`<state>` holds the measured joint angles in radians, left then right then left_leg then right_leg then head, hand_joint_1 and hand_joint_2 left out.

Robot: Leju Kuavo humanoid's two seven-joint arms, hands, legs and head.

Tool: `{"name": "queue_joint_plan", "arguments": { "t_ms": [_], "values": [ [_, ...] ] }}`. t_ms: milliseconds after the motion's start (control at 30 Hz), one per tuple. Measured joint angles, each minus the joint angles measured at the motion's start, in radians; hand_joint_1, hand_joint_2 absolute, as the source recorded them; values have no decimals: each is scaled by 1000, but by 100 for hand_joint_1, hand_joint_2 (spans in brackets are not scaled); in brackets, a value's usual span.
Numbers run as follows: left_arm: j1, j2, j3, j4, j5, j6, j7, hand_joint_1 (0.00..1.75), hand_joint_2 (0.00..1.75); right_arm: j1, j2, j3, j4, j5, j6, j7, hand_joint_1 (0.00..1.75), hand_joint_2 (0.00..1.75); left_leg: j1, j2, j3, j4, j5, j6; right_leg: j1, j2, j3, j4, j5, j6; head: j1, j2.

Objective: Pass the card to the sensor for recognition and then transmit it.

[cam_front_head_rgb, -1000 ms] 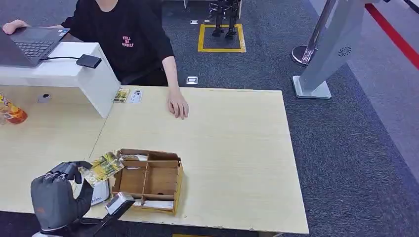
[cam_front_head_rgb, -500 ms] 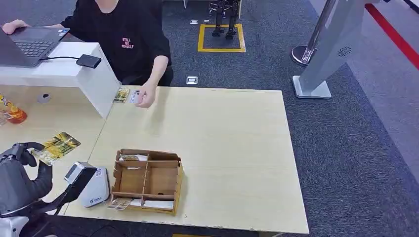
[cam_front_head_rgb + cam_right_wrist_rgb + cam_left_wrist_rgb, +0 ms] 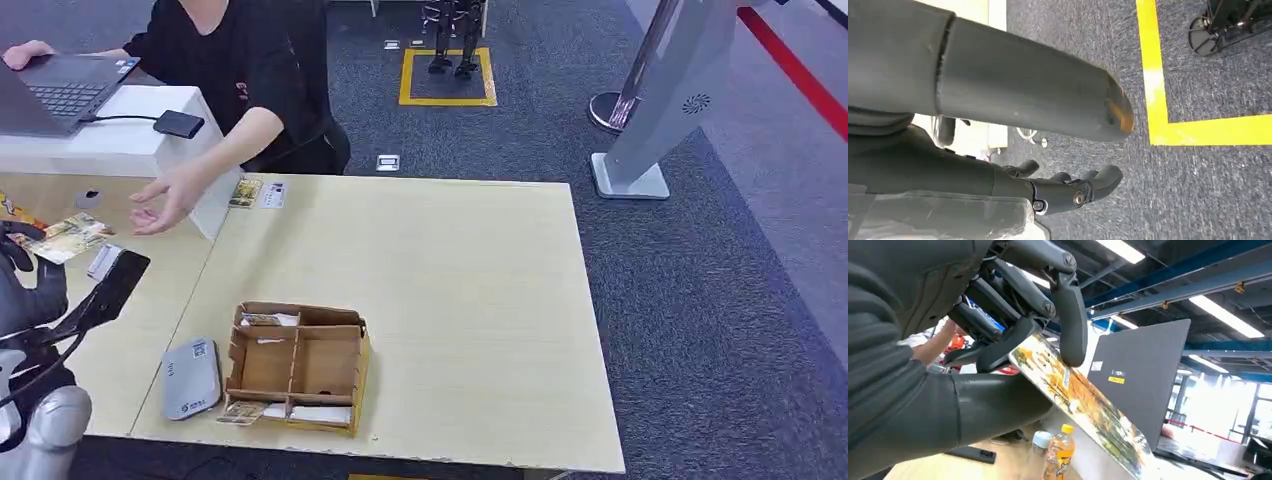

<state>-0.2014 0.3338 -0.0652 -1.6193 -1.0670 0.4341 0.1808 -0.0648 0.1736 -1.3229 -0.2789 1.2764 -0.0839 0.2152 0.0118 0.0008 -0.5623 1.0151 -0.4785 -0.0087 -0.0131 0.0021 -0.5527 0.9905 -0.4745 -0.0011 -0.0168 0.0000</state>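
The left robot hand was up at the far left edge of the head view, above the table, and it had the card pinched in its fingers. The card was a thin, flat rectangle printed in yellows, oranges and greens, with a busy picture on its face. From the left wrist view the grip was plain: a dark finger pressed down on the card's printed face while the thick thumb sat under it, and the card stuck out well beyond the fingers, tilted.

A person's hand reached out open, palm up, just beside the card's far end but not touching it. The sensor, a flat grey pad with a small label, lay on the table near the front edge, well apart from the card. Just beside it stood the wooden organizer, an open tray with compartments, a few cards lying in them. Two more small cards lay at the table's far edge, by the white raised counter that carried a laptop.

The right robot hand hung over the grey carpet, fingers loosely curled apart and holding nothing.
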Motion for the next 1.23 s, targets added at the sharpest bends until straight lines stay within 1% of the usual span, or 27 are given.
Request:
{"name": "queue_joint_plan", "arguments": {
  "t_ms": [167, 233, 433, 633, 667, 733, 767, 800, 1000, 1167, 1233],
  "values": [
    [-30, 1, 0, 46, 2, 0, -1, 175, 175, 0, -5, 3, 6, 1, 0, 0, 0, 0, 0, 0, 0, 0, 0, 0, 0, 0, -1, 0, 0, 0, 0, 0],
    [-44, 1, 0, 62, 6, -11, 0, 175, 175, 0, -7, 5, 8, 7, 0, 0, 0, 0, 0, 0, -1, 0, 0, 0, 0, 0, -1, 0, 0, 0, 0, 0],
    [-151, 10, 0, 181, 46, -42, -3, 175, 175, -3, -15, 15, 11, 16, 4, 0, 0, 0, 0, 0, -1, 0, 1, 0, 0, 0, -1, 0, 1, 0, 0, 0],
    [-198, 17, 0, 257, 66, -43, -11, 175, 175, -4, -22, 21, 17, 18, 5, 0, 0, 0, 0, 0, -1, 0, 1, 0, 0, 1, -1, 0, 1, 0, 0, 0],
    [-201, 17, 0, 265, 72, -42, -13, 164, 175, -4, -23, 23, 18, 18, 4, 1, 0, 0, 0, 0, -1, 0, 1, 0, 0, 1, -1, 0, 1, 0, 0, 0],
    [-202, 18, 0, 273, 84, -41, -15, 164, 175, -4, -23, 23, 18, 18, 4, 1, 0, 0, 0, 0, -1, 0, 1, 0, 0, 1, -2, 0, 1, 0, 0, 0],
    [-204, 18, 0, 277, 87, -40, -16, 54, 175, -4, -24, 24, 18, 18, 4, 2, 0, 0, 0, 0, -1, 0, 1, 0, 0, 1, -2, 0, 1, 0, 0, 0],
    [-204, 18, 0, 280, 91, -40, -16, 0, 175, -4, -24, 24, 18, 18, 4, 2, 0, 0, 0, 0, -1, 0, 1, 0, 0, 1, -2, 0, 1, 0, 0, 0],
    [-203, 15, 0, 287, 116, -24, -31, 0, 175, -4, -24, 24, 20, 18, 4, 5, 0, 0, 0, 0, -2, 0, 1, 0, 0, 1, -2, 0, 1, 0, 0, 0],
    [-169, 8, 0, 271, 123, 32, -63, 0, 175, -3, -24, 24, 23, 13, 2, 9, 0, 0, 0, 1, -1, 0, 1, 0, 0, 1, -2, 0, 1, 0, 0, 0],
    [-147, 2, 0, 252, 154, 50, -89, 0, 175, -3, -24, 24, 23, 8, 1, 9, 0, 0, 0, 1, -2, 0, 1, 0, 0, 1, -2, 0, 1, 0, 0, 0]
  ]
}}
